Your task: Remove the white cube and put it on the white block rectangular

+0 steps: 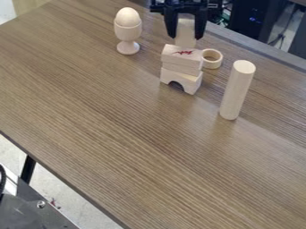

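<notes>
In the camera view, the likeliest trouble was a topple: the white block [186,27], taller than a true cube, hung or stood directly below the gripper [186,37], its lower end at the rear of the rectangular block's [181,61] top. Let go there, it might have tipped off the back. Too low a press could have shoved the rectangular block off the arch block [181,79] farther beneath the jaws, since the two looked slightly askew. The wooden ring [212,58], just beside the stack below the jaws, could have caught a falling piece.

The jaws were parted only by the white block's width and seemed to pinch its upper sides. Whether its base touched the rectangular block, I could not tell.
</notes>
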You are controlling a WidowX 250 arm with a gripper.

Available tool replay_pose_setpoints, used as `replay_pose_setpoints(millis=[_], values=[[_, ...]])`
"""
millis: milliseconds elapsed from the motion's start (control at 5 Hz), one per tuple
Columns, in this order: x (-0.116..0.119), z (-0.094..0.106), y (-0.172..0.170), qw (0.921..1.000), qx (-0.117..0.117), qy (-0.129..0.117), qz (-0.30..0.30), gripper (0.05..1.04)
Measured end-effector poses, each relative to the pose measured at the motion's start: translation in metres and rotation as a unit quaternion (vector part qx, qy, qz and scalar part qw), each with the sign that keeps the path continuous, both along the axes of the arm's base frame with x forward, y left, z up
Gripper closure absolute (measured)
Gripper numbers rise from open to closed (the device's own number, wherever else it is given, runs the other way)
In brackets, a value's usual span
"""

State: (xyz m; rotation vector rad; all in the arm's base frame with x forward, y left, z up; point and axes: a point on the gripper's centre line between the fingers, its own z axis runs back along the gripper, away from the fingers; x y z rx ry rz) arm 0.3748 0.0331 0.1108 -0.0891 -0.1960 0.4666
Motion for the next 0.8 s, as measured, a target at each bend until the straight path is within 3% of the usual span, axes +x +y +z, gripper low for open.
replay_pose_setpoints(millis=[800], values=[[-0.0070,-0.0073,0.0001,0.9998,0.011,0.017,-0.005,0.531]])
